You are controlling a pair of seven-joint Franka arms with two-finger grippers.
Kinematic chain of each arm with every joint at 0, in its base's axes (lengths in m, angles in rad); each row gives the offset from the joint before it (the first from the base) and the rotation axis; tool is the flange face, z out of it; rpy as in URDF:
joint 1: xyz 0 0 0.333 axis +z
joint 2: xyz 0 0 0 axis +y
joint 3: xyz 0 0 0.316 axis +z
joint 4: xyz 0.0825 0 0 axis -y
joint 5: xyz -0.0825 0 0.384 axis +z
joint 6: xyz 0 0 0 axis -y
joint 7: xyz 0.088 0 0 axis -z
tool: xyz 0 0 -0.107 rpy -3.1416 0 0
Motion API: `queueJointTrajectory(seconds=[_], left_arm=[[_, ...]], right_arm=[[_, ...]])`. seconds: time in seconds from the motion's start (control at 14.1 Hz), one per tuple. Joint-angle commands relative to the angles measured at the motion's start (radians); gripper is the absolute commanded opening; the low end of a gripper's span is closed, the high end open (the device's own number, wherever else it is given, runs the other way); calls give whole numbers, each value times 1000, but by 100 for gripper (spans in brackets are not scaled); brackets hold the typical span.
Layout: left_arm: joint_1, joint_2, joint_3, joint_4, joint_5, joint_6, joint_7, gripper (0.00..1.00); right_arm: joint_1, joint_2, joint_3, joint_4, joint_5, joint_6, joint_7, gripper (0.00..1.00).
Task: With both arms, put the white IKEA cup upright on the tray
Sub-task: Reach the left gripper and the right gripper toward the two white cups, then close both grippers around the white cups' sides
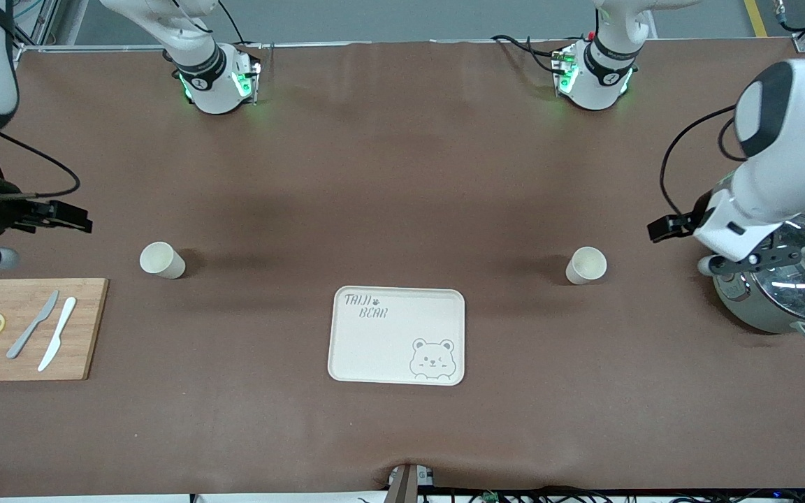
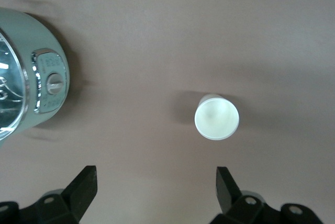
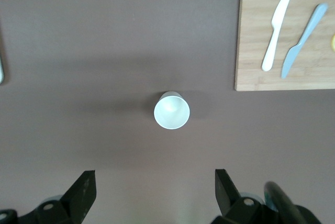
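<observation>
Two white cups stand mouth up on the brown table, both farther from the front camera than the tray. One cup (image 1: pixel 163 260) is toward the right arm's end and shows in the right wrist view (image 3: pixel 171 110). The other cup (image 1: pixel 586 265) is toward the left arm's end and shows in the left wrist view (image 2: pixel 216 116). The cream tray (image 1: pixel 388 349) with "TAIJI BEAR" lettering lies empty between them. My right gripper (image 1: pixel 60 213) (image 3: pixel 152 182) is open and empty in the air beside its cup. My left gripper (image 1: pixel 668 227) (image 2: pixel 156 182) is open and empty in the air beside its cup.
A wooden cutting board (image 1: pixel 84 328) (image 3: pixel 251 35) with two knives and two lemon slices lies at the right arm's end. A steel pot with a glass lid (image 1: pixel 787 293) (image 2: pixel 31 82) stands at the left arm's end, under the left arm's wrist.
</observation>
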Motion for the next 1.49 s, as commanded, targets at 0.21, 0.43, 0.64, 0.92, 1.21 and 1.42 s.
queueJointTrajectory(seconds=[0.21, 0.43, 0.64, 0.92, 1.21, 1.42], left_arm=[[-4, 87, -18, -70, 31, 158, -125, 100], [-4, 165, -20, -72, 9, 204, -126, 99], [2, 201, -21, -121, 9, 259, -128, 84], [4, 202, -21, -204, -6, 349, -128, 75], [4, 227, -21, -224, -6, 367, -128, 59], [2, 262, -21, -222, -8, 392, -128, 40]], right_arm=[[-28, 110, 8, -29, 6, -1, 12, 100], [-56, 104, 8, -142, 5, 126, 12, 100], [-73, 91, 8, -270, 5, 243, 1, 100], [-76, 75, 9, -406, 5, 390, -13, 100], [-77, 36, 8, -587, 5, 606, -19, 100], [-102, 47, 8, -612, 3, 639, -45, 100]])
